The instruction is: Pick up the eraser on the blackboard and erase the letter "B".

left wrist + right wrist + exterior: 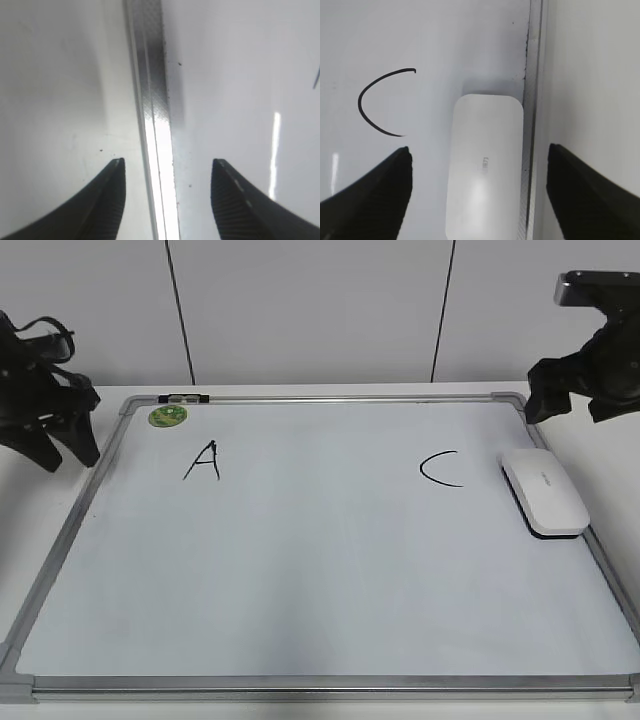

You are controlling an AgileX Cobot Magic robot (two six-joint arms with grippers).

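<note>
The blackboard (330, 580) is a white board in a silver-grey frame, lying flat on the table. The white eraser (543, 491) lies on it against the right frame rail, just right of the black "C" (440, 468). No letter "B" shows; the surface between the "A" (203, 461) and the "C" is blank white. My right gripper (572, 405) is open and empty above the board's far right corner. In the right wrist view its jaws (479, 148) straddle the eraser (485, 190) from above, apart from it. My left gripper (68, 455) is open and empty over the board's left rail (152, 100).
A round green magnet (168, 416) sits at the board's far left corner beside a dark clip (184, 398) on the top rail. A grey panelled wall stands behind the table. White tabletop shows beyond both side rails.
</note>
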